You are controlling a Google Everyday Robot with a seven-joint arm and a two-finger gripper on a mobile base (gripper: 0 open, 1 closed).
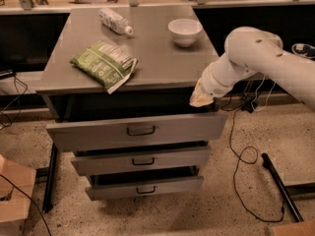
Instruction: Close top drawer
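Note:
The top drawer is the widest grey front of the grey cabinet, with a small dark loop handle at its centre. It stands partly pulled out, with a dark gap between it and the cabinet top. My gripper hangs from the white arm at the drawer's upper right corner, just above the right end of its front.
On the cabinet top lie a green snack bag, a plastic bottle and a white bowl. Two narrower drawers below are also partly open. Black cables trail on the floor at right. A cardboard box sits at lower left.

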